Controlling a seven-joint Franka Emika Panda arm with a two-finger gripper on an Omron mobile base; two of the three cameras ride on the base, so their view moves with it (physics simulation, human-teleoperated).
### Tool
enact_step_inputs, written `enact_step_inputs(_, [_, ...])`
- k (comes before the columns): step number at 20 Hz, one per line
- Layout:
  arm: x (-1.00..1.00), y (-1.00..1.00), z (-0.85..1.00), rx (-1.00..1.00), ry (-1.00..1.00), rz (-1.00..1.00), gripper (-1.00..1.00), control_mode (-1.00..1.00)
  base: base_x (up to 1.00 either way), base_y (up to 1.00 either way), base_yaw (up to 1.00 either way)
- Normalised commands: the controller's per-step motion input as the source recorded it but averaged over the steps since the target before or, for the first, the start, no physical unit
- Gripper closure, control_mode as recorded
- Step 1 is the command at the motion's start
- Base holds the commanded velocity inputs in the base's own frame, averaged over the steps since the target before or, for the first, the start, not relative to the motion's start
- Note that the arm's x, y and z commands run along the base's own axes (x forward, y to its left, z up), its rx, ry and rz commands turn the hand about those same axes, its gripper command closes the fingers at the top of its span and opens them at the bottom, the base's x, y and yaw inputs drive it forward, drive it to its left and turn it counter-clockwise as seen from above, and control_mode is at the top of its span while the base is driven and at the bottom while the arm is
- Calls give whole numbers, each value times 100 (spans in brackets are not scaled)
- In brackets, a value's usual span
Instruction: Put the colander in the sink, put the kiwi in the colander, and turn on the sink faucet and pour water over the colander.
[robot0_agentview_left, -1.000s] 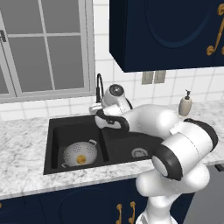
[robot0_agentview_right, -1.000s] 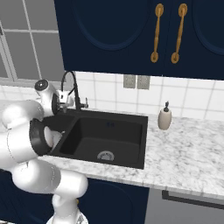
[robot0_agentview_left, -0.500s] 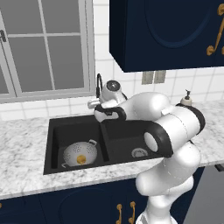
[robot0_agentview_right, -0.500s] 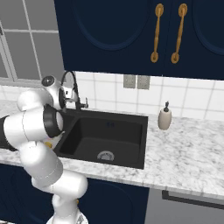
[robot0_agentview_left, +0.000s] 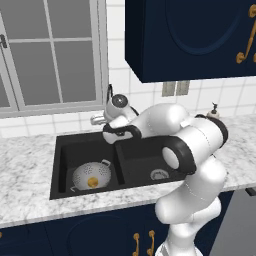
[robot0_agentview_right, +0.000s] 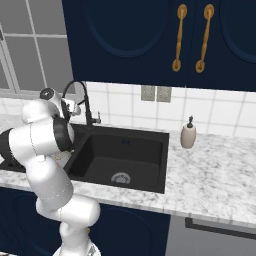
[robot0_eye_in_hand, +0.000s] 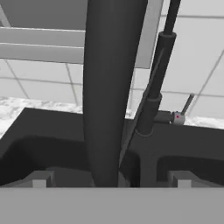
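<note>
One colander with one kiwi in it. One sink with two basins and two round drains. One sink faucet. One soap dispenser on the counter. Four gold cabinet handles. Two wall outlets.

black sink, grey-white colander, orange-yellow kiwi.

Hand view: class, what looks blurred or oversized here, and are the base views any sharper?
Hand view: the sink faucet looms as a huge, soft-edged dark column. Left base view: evenly lit, the colander and kiwi crisp. Right base view: sharp, no glare on the sink.
</note>
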Motion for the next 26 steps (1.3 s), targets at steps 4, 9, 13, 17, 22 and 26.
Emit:
enact_step_inputs(4, [54,42,-12,0,0,0,-100,-100,0,0,0])
enact_step_inputs(9, [51,31,-1,0,0,0,-100,-100,0,0,0])
enact_step_inputs(13, [29,15,0,0,0,0,-100,-100,0,0,0])
enact_step_inputs(17, [-25,2,14,1,-3,0,-100,-100,0,0,0])
enact_step_inputs(22, [-82,-1,56,3,-10,0,-100,-100,0,0,0])
enact_step_inputs(26, [-94,-48,72,8,-8,-2,-100,-100,0,0,0])
